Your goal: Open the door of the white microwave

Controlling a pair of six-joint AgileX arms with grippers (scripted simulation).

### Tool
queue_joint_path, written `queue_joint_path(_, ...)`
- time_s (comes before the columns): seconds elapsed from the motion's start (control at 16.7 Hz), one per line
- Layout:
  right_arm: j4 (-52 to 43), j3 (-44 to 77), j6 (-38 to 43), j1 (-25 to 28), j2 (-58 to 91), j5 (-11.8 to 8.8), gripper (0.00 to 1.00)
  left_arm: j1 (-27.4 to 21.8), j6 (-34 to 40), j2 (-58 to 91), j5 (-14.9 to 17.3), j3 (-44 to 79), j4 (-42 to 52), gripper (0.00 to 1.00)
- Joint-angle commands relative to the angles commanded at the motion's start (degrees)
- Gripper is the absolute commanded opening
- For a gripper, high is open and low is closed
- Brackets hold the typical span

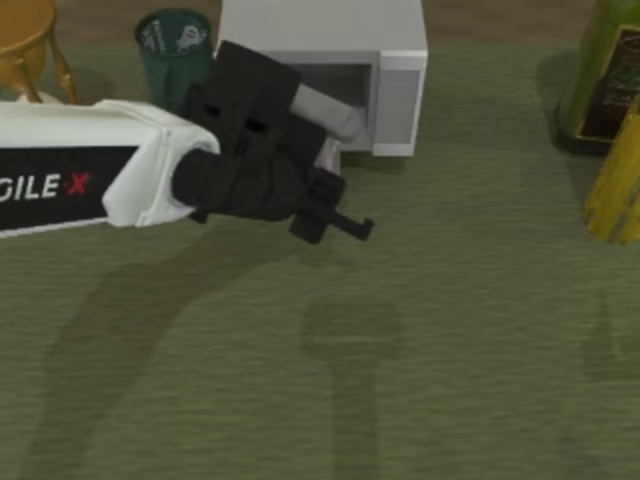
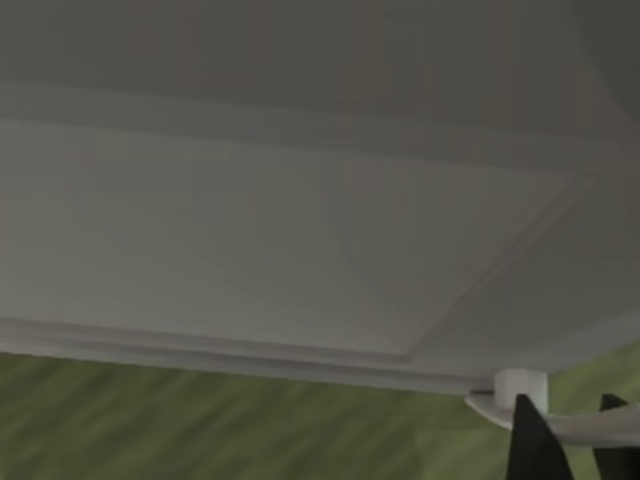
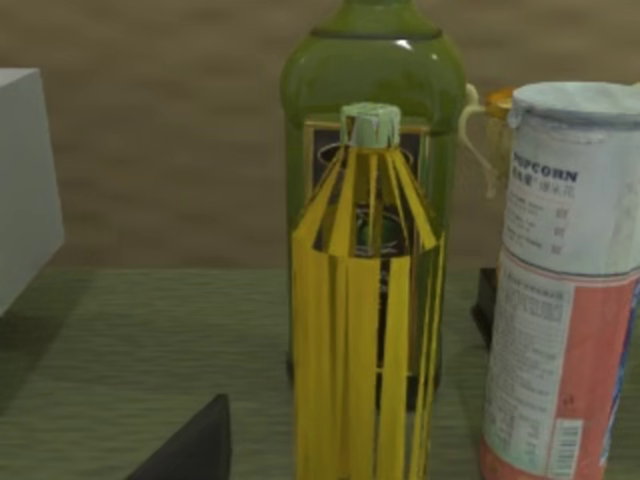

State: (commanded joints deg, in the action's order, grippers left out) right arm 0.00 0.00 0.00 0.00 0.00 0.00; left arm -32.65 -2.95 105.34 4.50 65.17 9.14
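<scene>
The white microwave (image 1: 330, 30) stands at the back middle of the table. Its door (image 2: 280, 230) is swung partly outward, so the grey cavity (image 1: 340, 80) shows in the top view. My left arm reaches over the door and hides most of it there; only a white edge (image 1: 328, 155) shows. In the left wrist view the door's window panel fills the picture. My left gripper (image 2: 565, 425) is shut on the white bar handle (image 2: 585, 422), one dark fingertip on each side of it. In the top view the left gripper (image 1: 345, 220) sits in front of the microwave. My right gripper (image 3: 195, 450) is parked out of the top view.
A green cup (image 1: 173, 45) stands just left of the microwave, beside an orange wooden stool (image 1: 25, 40). At the far right are a green bottle (image 1: 600, 70) and a yellow slatted bottle (image 1: 615, 190). A popcorn can (image 3: 560, 280) shows close to the right gripper.
</scene>
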Motion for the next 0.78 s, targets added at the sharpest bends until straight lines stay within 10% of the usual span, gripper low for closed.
queue_joint_path(0.78, 0.0, 0.0, 0.0, 0.0, 0.0, 0.0, 1.0, -0.11, -0.38, -0.15, 0.92, -0.33, 0.11, 0.0)
